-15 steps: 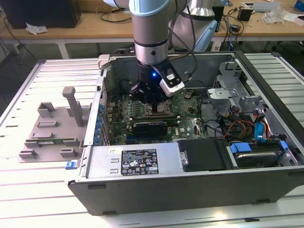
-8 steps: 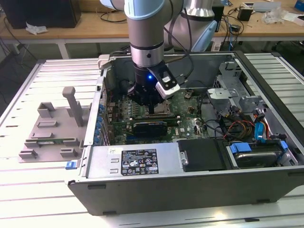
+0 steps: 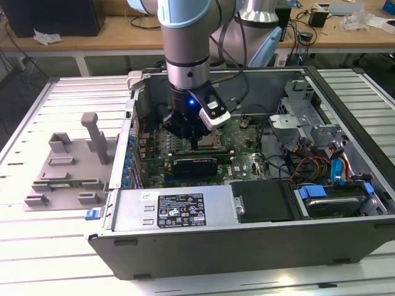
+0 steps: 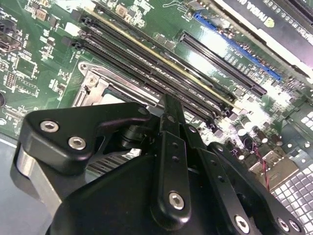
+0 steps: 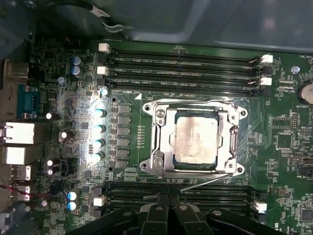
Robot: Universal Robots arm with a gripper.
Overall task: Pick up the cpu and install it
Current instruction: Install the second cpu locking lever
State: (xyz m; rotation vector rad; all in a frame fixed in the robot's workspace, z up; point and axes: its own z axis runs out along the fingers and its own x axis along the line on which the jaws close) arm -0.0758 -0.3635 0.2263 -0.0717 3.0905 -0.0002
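Silvery cpu in socket | claw just beside, empty

**Colours inside the open case**

Pale silvery, mottled on the cpu; bright metal on its socket frame. Deep green across the motherboard, black along the memory slots with white end clips. Matte black on the gripper. Grey for the plastic tray.

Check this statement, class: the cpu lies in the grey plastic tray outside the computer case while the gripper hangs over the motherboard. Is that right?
Not quite. The first wrist view shows the cpu sitting in the motherboard socket, not in the tray. The gripper does hang over the motherboard.
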